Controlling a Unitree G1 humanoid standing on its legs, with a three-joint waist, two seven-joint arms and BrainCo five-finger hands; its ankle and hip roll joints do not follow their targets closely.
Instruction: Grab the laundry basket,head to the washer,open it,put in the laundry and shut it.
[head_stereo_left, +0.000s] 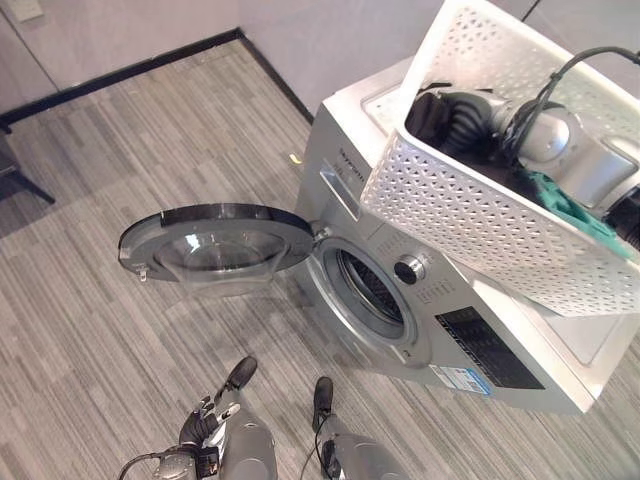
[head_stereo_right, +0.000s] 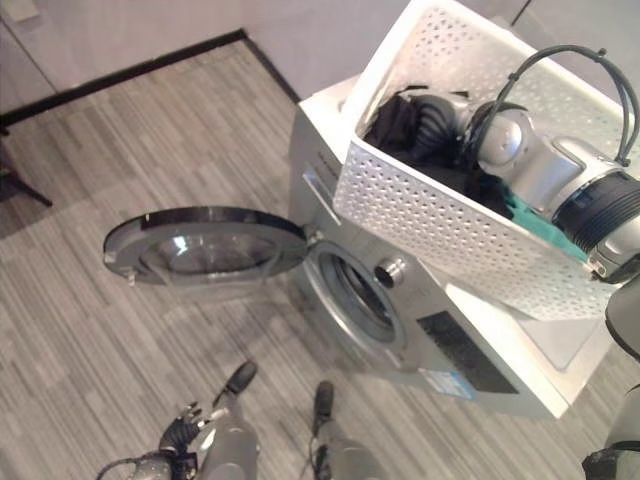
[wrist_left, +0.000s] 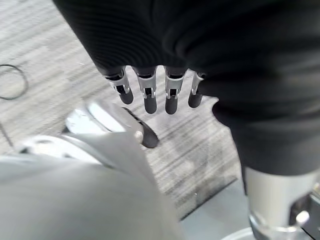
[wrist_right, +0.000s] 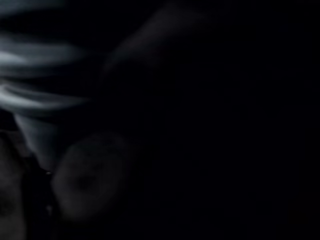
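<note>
With the right robot hand (head_stereo_right: 440, 115) buried in dark laundry (head_stereo_right: 392, 122), its grip unreadable, the tilted laundry basket (head_stereo_left: 480, 215) is being risked sliding off the washer (head_stereo_left: 450, 350), while the left robot hand (wrist_left: 155, 92) is being held open, fingers straight.

Basket (head_stereo_left: 480, 215) on top of the washer (head_stereo_left: 430, 330), washer door (head_stereo_left: 215, 245) open to the left.
Laundry (head_stereo_right: 400, 125) lies in the basket, with the right hand (head_stereo_right: 440, 120) reaching down among it. The left hand (head_stereo_left: 205, 425) hangs low, beside the robot's leg, well in front of the washer.
</note>
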